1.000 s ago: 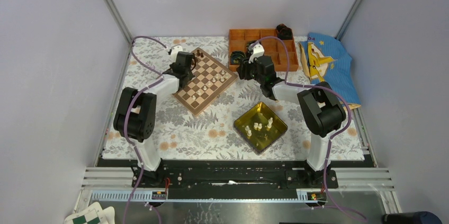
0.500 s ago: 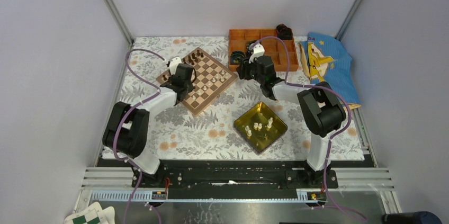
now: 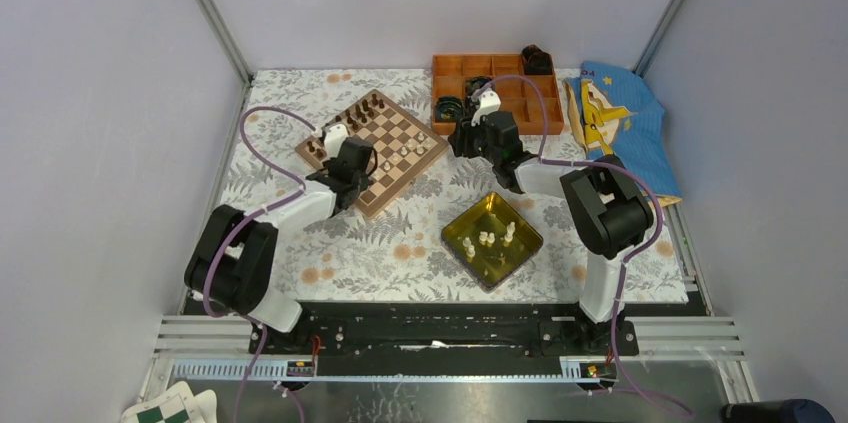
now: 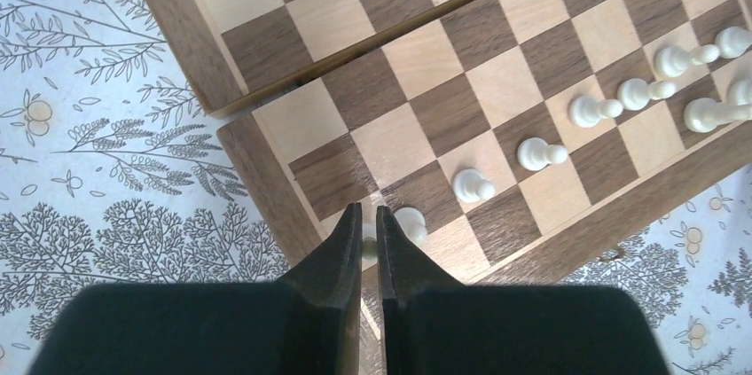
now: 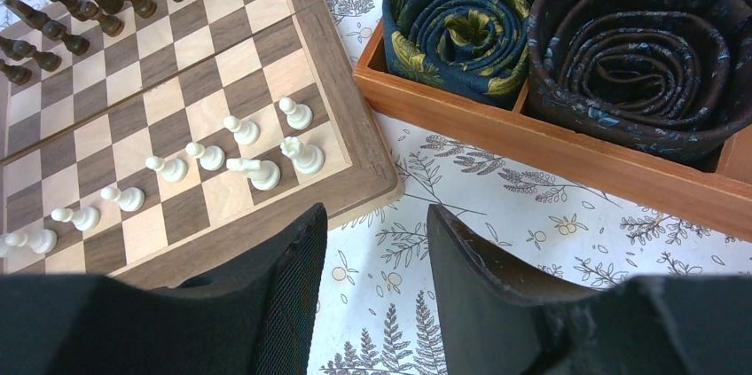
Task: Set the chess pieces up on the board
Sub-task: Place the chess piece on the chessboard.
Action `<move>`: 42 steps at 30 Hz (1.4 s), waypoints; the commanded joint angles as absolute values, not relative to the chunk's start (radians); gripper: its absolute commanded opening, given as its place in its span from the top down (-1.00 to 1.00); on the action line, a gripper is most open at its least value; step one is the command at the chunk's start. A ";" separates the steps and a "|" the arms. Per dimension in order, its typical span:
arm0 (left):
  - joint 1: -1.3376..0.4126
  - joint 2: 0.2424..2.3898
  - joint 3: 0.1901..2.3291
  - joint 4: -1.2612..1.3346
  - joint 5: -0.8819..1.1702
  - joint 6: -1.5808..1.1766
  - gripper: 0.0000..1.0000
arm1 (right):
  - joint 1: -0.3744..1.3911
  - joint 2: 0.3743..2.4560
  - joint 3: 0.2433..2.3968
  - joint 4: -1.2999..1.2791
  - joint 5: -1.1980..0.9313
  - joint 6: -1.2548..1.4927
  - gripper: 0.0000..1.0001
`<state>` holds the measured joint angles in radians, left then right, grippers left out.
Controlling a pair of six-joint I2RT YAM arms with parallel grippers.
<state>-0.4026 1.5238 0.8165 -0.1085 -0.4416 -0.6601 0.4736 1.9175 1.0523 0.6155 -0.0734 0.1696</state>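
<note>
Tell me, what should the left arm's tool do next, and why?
Probably lower slightly and open. The left tool is pinched almost shut on what looks like a white piece, over the near corner of the board, beside other white pieces already standing in a row.

cream chess pieces (image 5: 211, 157) stand upright in a row on the checked wooden board (image 5: 355, 136).

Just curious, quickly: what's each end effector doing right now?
Left end effector: closed on a tiny cream-white chess piece.
Right end effector: open, holding nothing.
</note>
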 commanded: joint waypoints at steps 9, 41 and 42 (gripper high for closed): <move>-0.416 1.494 0.775 -0.105 -0.498 -0.689 1.00 | 0.466 1.851 1.047 0.665 -0.100 0.186 -0.05; -0.437 1.551 0.785 -0.118 -0.539 -0.692 0.34 | 0.466 1.845 1.040 0.665 -0.102 0.186 -0.05; -0.437 1.551 0.786 -0.118 -0.542 -0.693 0.34 | 0.465 1.844 1.041 0.664 -0.101 0.186 -0.06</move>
<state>-0.4316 1.5436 0.7830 -0.1238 -0.4992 -0.6861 0.4728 1.9079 1.0359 0.6189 -0.0921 0.1810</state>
